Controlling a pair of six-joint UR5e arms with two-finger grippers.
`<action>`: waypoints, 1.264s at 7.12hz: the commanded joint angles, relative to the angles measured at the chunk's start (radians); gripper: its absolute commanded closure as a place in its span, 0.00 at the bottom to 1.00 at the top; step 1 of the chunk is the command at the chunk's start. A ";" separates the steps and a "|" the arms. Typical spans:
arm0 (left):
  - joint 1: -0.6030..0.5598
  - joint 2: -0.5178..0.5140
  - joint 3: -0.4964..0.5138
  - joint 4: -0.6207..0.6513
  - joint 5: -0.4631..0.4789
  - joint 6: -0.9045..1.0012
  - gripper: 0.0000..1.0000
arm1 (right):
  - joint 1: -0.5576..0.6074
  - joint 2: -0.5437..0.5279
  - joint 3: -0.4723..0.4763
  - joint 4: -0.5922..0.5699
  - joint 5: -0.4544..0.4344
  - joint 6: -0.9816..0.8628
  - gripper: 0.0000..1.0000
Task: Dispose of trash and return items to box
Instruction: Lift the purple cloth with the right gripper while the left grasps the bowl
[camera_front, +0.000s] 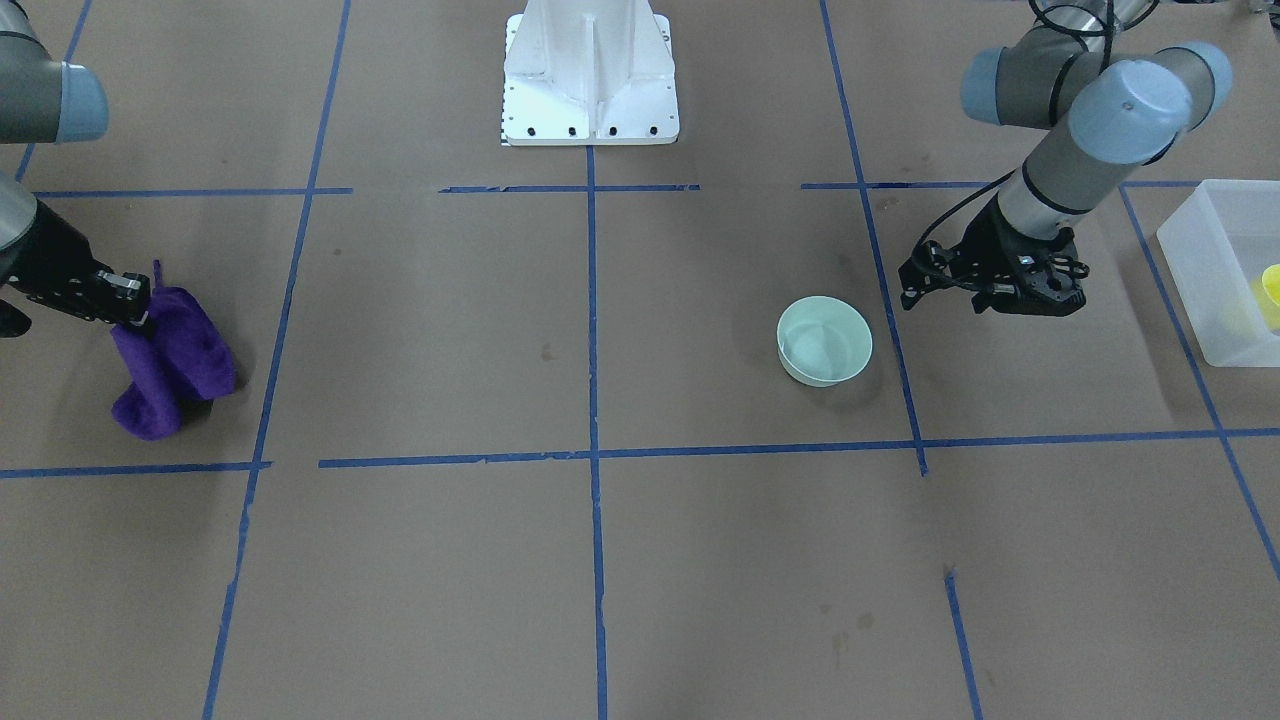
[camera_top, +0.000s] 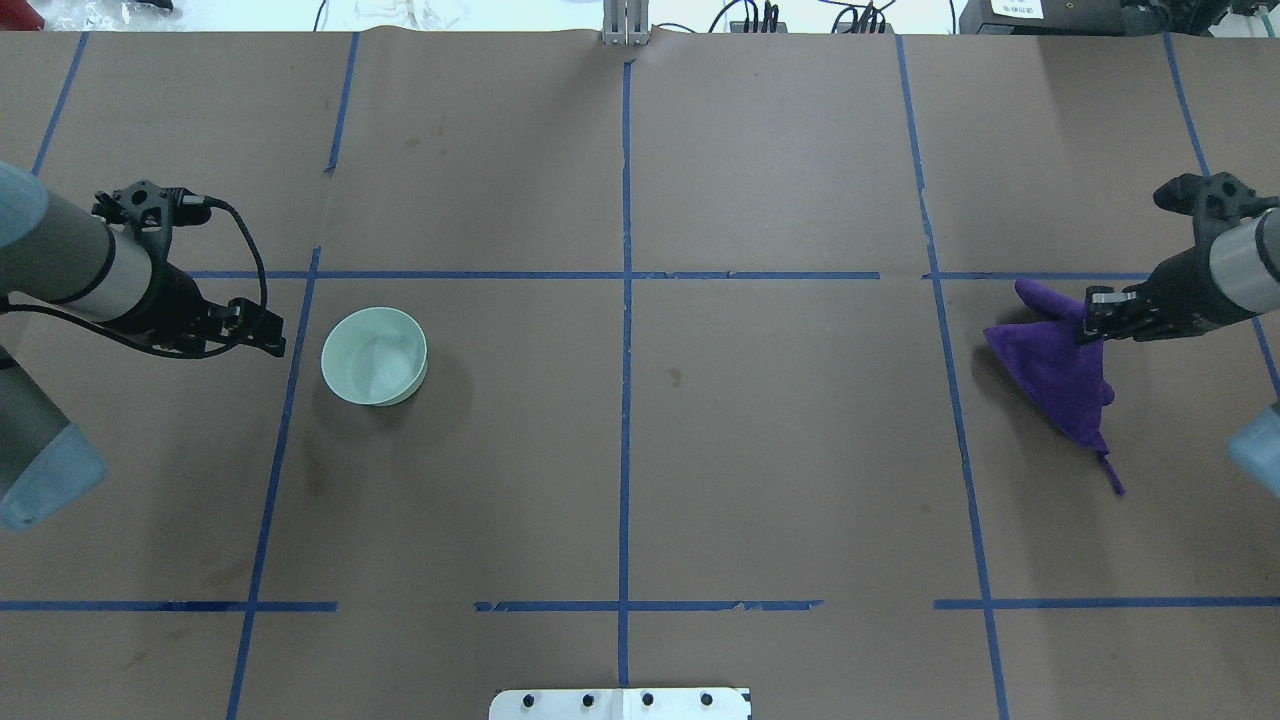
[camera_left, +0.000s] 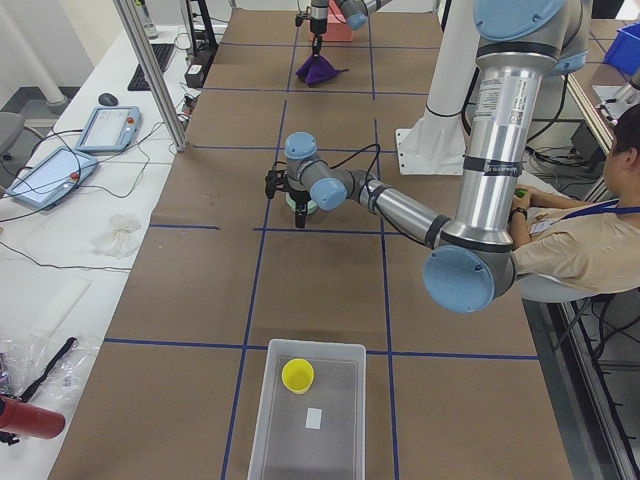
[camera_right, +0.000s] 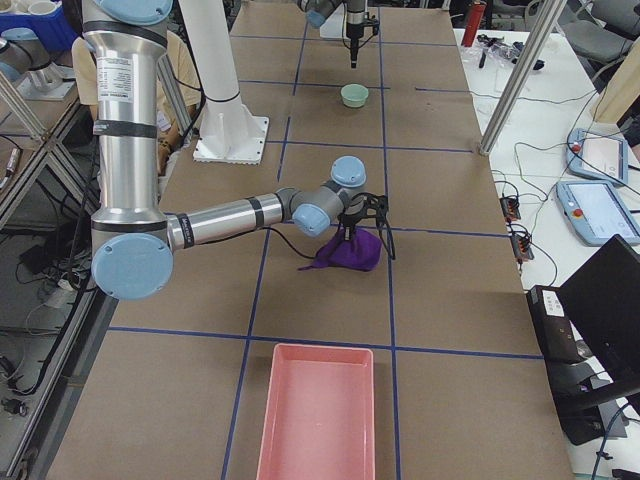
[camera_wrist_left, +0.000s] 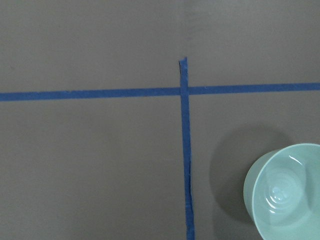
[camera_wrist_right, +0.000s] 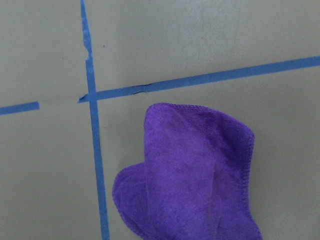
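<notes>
The pale mint-green bowl (camera_front: 824, 340) stands upright and empty on the table; it also shows in the overhead view (camera_top: 374, 355) and at the lower right of the left wrist view (camera_wrist_left: 287, 195). My left gripper (camera_front: 908, 285) hovers beside it, a short way off, open and empty (camera_top: 265, 335). The yellow cup (camera_left: 297, 375) sits inside the translucent box (camera_left: 305, 410) at the table's left end (camera_front: 1225, 270). My right gripper (camera_top: 1088, 318) is shut on a purple cloth (camera_top: 1055, 370), which hangs from it with its lower part on the table (camera_front: 170, 365).
A pink tray (camera_right: 318, 410) lies at the table's right end. The white robot base (camera_front: 590, 80) stands at the middle of the robot's edge. Blue tape lines divide the brown table. A person sits beside the robot in the exterior left view (camera_left: 580, 230).
</notes>
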 joint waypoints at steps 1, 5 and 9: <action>0.047 -0.057 0.104 -0.129 0.014 -0.089 0.02 | 0.252 -0.010 0.057 -0.010 0.138 -0.013 1.00; 0.127 -0.126 0.171 -0.127 0.083 -0.147 0.70 | 0.517 -0.049 0.056 -0.086 0.193 -0.274 1.00; 0.115 -0.114 0.137 -0.124 0.088 -0.143 1.00 | 0.636 -0.139 0.057 -0.168 0.183 -0.576 1.00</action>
